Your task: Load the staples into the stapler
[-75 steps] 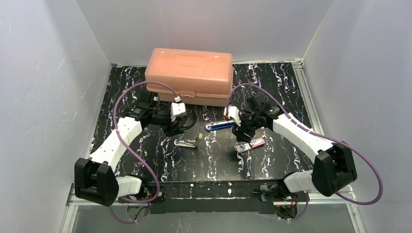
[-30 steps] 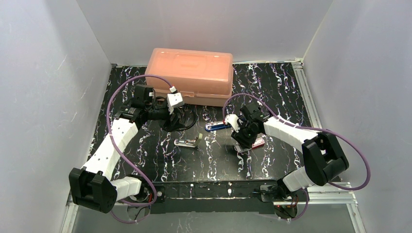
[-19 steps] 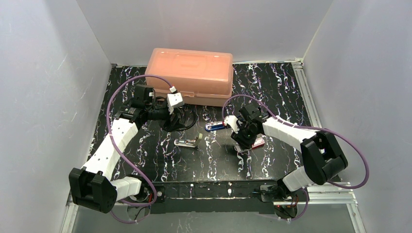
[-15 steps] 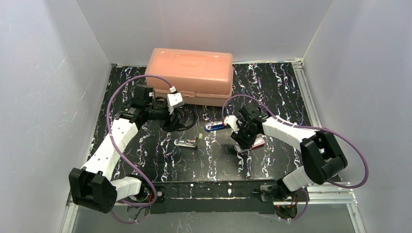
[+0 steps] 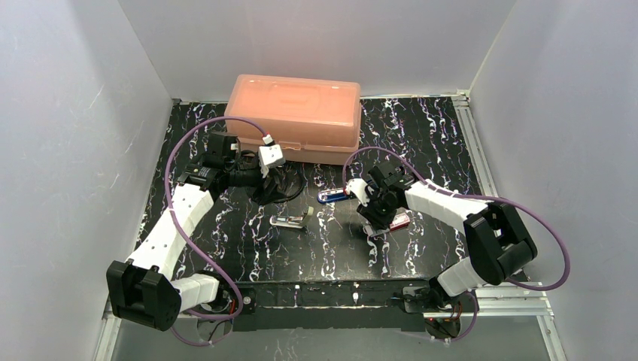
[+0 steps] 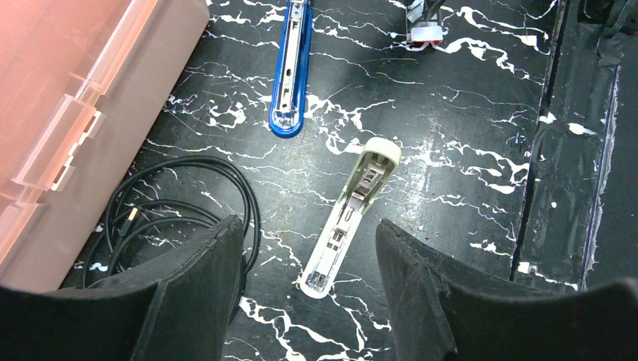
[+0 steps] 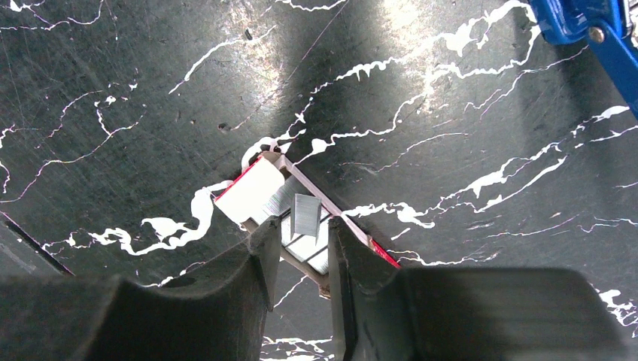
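Right jaws narrow astride staples (image 7: 305,216); left jaws wide above white stapler (image 6: 350,214)

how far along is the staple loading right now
Done: the staple box lies on the table with its tray slid out and the staples exposed. In hand: the right gripper has its fingers on either side of a strip of staples; a firm grip is not clear. Left: that strip is not yet at the beige stapler, which lies untouched below the open left gripper.
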Controlling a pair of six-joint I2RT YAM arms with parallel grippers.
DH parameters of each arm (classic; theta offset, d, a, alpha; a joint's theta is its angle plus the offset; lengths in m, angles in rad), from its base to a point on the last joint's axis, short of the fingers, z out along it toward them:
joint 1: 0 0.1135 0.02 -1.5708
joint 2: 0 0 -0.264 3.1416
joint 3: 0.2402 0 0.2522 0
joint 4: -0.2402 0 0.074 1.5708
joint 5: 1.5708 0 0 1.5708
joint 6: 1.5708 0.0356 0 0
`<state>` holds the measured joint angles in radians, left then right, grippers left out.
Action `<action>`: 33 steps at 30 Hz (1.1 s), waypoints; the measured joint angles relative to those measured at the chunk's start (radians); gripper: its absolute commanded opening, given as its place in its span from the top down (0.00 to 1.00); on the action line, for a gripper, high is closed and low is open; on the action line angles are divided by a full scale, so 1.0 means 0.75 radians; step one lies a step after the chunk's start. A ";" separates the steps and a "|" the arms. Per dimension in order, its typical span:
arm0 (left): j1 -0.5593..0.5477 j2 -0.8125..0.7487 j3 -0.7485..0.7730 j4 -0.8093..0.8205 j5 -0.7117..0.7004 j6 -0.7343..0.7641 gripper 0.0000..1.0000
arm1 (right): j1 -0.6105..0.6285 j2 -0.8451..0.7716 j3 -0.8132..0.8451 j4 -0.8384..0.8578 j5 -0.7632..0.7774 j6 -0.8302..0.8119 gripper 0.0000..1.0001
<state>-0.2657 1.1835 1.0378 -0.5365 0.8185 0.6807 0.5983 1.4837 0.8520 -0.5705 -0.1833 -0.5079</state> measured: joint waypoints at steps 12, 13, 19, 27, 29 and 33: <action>0.000 0.000 -0.004 -0.016 0.000 0.010 0.37 | 0.023 0.005 -0.022 0.009 0.024 0.001 0.65; 0.000 0.000 -0.005 -0.016 0.000 0.010 0.37 | 0.024 0.005 -0.022 0.009 0.028 0.001 0.66; 0.000 -0.004 -0.020 -0.020 0.000 0.012 0.37 | 0.026 0.005 -0.022 0.018 0.044 0.003 0.75; 0.000 -0.005 -0.020 -0.021 0.002 0.020 0.37 | 0.026 0.000 -0.022 0.021 0.038 -0.006 0.82; 0.000 -0.005 -0.020 -0.022 0.007 0.020 0.37 | 0.026 -0.005 -0.022 0.020 0.026 -0.014 0.83; 0.000 -0.005 -0.018 -0.024 0.028 0.018 0.38 | 0.027 -0.035 -0.021 0.006 -0.005 -0.036 0.83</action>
<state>-0.2657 1.1801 1.0241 -0.5545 0.8394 0.6941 0.6186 1.4578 0.8364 -0.5663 -0.1871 -0.5346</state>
